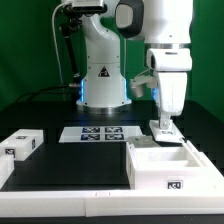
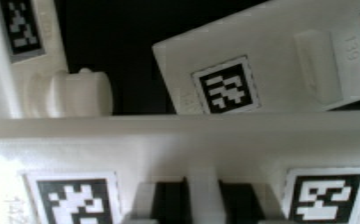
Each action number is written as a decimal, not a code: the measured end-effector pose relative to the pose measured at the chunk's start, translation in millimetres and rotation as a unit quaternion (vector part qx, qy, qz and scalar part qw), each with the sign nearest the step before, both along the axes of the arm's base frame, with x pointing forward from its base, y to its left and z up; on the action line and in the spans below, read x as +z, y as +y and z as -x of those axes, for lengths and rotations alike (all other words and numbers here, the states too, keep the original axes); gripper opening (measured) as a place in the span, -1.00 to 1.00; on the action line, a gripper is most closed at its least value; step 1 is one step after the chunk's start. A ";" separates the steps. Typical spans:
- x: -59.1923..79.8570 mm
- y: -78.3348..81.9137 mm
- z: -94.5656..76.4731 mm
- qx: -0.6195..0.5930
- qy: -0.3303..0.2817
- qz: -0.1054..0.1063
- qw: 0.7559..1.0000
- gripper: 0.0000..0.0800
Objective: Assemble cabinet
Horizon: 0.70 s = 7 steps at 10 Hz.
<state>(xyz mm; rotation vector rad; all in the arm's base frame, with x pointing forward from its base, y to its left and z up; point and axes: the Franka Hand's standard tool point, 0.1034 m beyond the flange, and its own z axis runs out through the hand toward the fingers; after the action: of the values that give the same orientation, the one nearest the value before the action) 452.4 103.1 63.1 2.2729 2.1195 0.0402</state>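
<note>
The cabinet box (image 1: 170, 165) is a large white open box with a tag on its front, standing at the exterior view's right front. My gripper (image 1: 162, 127) reaches straight down onto a separate white tagged panel behind it. In the wrist view the gripper (image 2: 200, 205) has its two dark pads pressed on a thin white handle between two tags of that panel. Another tagged white part (image 2: 230, 85) lies past it, beside a white round knob (image 2: 70, 95). One small white drawer block (image 1: 22, 145) lies at the exterior view's left. The other blocks are out of view.
The marker board (image 1: 100, 133) lies flat in the middle of the black table, in front of the arm's base (image 1: 103, 85). The table's white raised border (image 1: 70, 205) runs along the front. A further tagged white piece (image 2: 26, 30) shows in the wrist view.
</note>
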 end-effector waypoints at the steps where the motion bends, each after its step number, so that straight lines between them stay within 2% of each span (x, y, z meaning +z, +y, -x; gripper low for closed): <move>1: -0.8 0.8 1.5 0.001 0.001 0.000 1.000 -0.82; 7: -4.5 3.6 6.9 0.003 0.007 0.000 1.000 -0.82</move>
<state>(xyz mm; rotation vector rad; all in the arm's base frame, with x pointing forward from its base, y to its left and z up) 445.6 106.7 58.6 2.2722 2.1331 0.0250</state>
